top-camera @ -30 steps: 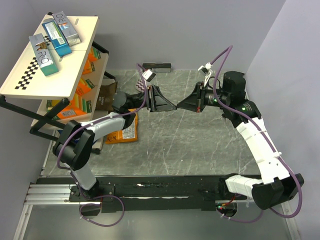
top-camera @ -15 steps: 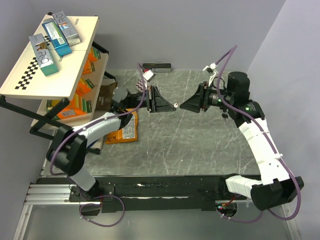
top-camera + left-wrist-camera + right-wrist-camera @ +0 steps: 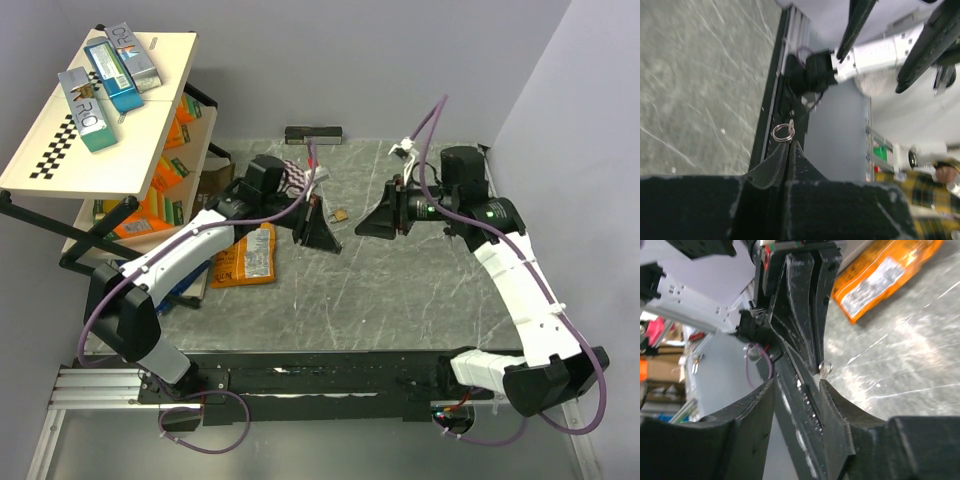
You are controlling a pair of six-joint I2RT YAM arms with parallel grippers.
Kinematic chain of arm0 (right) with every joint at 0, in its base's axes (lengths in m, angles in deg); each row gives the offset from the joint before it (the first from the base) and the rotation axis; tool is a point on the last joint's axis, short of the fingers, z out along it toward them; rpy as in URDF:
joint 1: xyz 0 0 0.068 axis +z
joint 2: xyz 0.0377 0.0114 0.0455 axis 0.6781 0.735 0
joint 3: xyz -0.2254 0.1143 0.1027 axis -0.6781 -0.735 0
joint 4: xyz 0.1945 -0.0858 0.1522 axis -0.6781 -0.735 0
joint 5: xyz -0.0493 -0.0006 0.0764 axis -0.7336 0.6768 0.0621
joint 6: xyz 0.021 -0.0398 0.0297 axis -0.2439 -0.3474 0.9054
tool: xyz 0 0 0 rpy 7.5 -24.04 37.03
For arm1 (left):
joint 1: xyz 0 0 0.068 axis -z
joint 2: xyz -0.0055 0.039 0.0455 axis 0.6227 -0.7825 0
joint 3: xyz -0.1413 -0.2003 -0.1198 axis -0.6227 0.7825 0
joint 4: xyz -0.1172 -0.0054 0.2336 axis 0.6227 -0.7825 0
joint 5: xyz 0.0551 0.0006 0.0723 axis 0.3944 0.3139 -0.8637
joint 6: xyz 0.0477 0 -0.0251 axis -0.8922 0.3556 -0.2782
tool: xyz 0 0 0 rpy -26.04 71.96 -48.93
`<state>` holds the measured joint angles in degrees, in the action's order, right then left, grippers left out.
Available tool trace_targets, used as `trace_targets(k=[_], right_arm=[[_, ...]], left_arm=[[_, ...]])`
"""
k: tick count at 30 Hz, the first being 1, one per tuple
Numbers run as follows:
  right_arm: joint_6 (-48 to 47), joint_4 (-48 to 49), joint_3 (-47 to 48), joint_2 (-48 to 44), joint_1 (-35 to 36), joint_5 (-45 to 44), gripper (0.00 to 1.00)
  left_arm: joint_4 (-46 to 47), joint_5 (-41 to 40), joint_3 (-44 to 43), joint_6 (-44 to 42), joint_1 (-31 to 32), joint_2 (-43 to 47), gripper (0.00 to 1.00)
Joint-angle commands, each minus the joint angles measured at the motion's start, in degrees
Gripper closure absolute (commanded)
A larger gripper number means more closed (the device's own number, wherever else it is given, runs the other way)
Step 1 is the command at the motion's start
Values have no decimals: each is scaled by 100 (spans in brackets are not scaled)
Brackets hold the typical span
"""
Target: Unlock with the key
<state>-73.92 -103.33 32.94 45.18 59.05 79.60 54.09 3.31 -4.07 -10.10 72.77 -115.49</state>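
Left tool (image 3: 788,146) is gripping the key (image 3: 789,129) with its jaws closed; only a silver ring is showing past the fingertips, low centre of the left wrist view, and the blade cannot be made out. Right tool (image 3: 796,383) is standing open and gripping nothing, facing the left tool across a gap at centre of the top view. A small brass-coloured item (image 3: 341,215) is showing between them, identity unclear. An orange packet (image 3: 248,258) is lying on the tabletop (image 3: 400,290), left of centre.

Robotics lab: walled table (image 3: 400,290), checker-marked shelf (image 3: 140,130), mounting rail (image 3: 330,375)
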Motion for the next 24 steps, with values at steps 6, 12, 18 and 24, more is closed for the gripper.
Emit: trace_targets(k=[6, 12, 18, 24], right_arm=[[-493, -352, -88, 320, 385, 65, 58], [-634, -493, -361, 443, 561, 126, 57], [-652, -493, -466, 540, 614, 425, 58], [-660, -501, -476, 698, 640, 583, 69]], left_arm=[[-1534, 347, -520, -1151, 283, -26, 99], [-1498, 391, -502, -1098, 292, 0, 99], [-1463, 417, -520, -1080, 292, -17, 99], [-1419, 426, -494, -1037, 292, -17, 99]])
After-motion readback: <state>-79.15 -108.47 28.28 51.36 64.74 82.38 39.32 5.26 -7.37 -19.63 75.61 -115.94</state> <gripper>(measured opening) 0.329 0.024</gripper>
